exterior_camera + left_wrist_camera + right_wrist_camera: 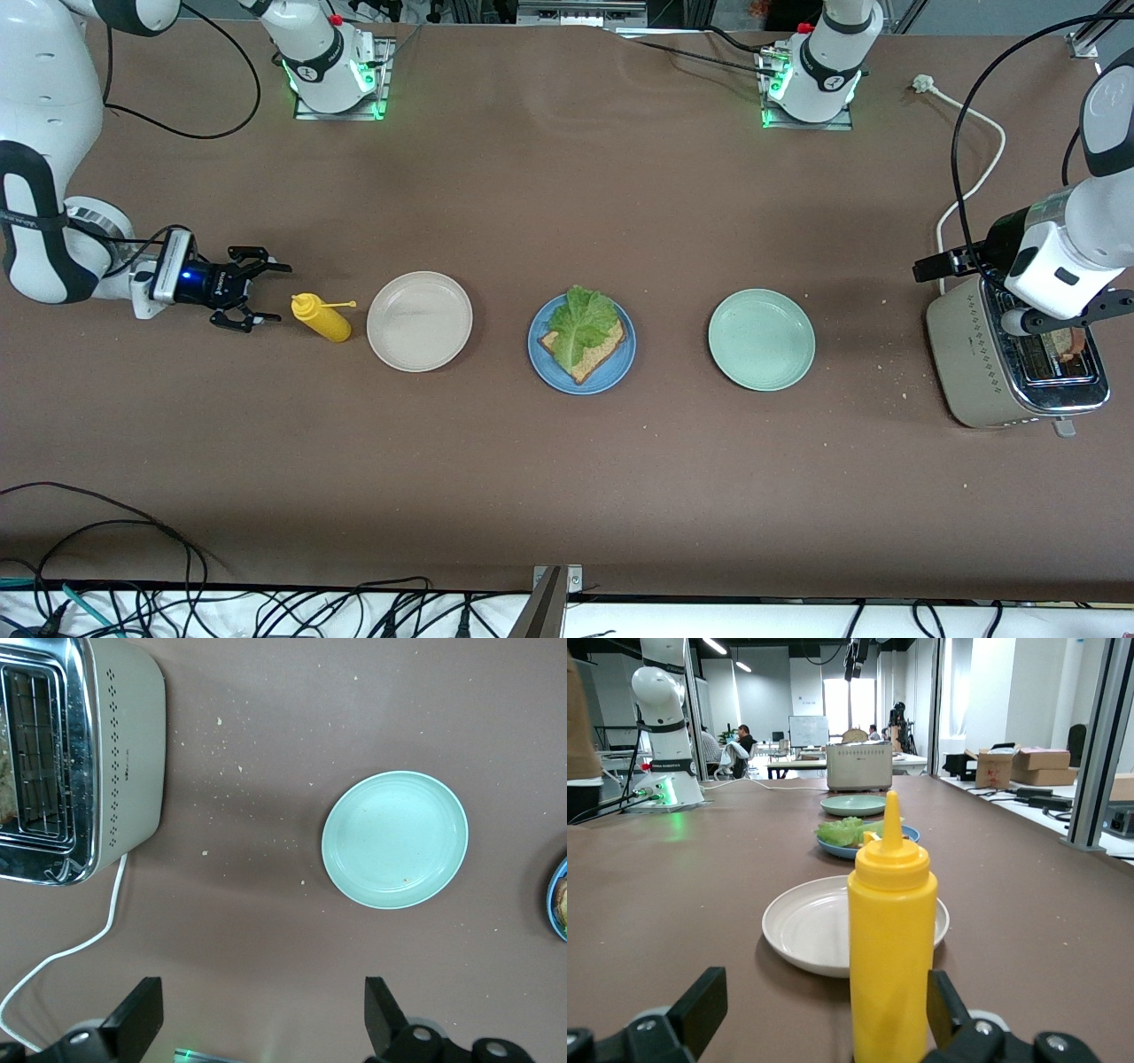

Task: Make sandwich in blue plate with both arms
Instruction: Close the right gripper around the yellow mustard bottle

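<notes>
The blue plate [611, 377] sits mid-table and holds one brown bread slice [592, 356] with a green lettuce leaf [580, 321] lying on it. My right gripper [255, 291] is low over the table toward the right arm's end. It is open, and a yellow squeeze bottle [322, 318] stands upright just ahead of its fingertips, untouched. In the right wrist view the bottle [890, 948] stands close to one finger [943, 1005]. My left gripper [1028, 291] hangs open and empty above the toaster [974, 354]. A brown slice [1069, 344] shows in the toaster slot.
A beige-white plate [419, 321] stands empty between the bottle and the blue plate. A mint-green plate [761, 339] stands empty between the blue plate and the toaster. The toaster's white cable [974, 177] runs toward the left arm's base. Crumbs lie around the toaster.
</notes>
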`<state>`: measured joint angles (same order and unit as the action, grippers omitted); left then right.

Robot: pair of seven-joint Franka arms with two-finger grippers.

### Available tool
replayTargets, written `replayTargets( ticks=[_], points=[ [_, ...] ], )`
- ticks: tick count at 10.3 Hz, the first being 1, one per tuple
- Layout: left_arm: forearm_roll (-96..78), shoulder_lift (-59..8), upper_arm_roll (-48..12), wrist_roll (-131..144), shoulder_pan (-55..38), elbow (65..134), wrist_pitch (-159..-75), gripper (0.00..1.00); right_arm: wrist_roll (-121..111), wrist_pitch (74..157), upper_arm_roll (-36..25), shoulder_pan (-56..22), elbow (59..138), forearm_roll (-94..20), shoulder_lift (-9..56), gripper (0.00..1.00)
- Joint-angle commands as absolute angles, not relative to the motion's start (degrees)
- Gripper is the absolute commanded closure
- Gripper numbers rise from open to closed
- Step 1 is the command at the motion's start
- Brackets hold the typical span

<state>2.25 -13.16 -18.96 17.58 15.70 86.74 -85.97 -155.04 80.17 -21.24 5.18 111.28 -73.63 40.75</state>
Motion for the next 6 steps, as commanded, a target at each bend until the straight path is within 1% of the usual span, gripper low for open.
replayTargets(
  ticks=[1,6],
  points=[
    [3.7,-12.6,-19.3,16.5,15.9,87.0,-85.3,0.0,-159.3,79.4,-19.0,6.3,110.7,-78.7,43.2,0.0],
    [3.7,-12.7,-19.3,16.5,15.9,86.9,-85.3,0.0,-160.9,79.6,-16.4,6.2,110.7,-82.4,44.1,0.0]
  ],
)
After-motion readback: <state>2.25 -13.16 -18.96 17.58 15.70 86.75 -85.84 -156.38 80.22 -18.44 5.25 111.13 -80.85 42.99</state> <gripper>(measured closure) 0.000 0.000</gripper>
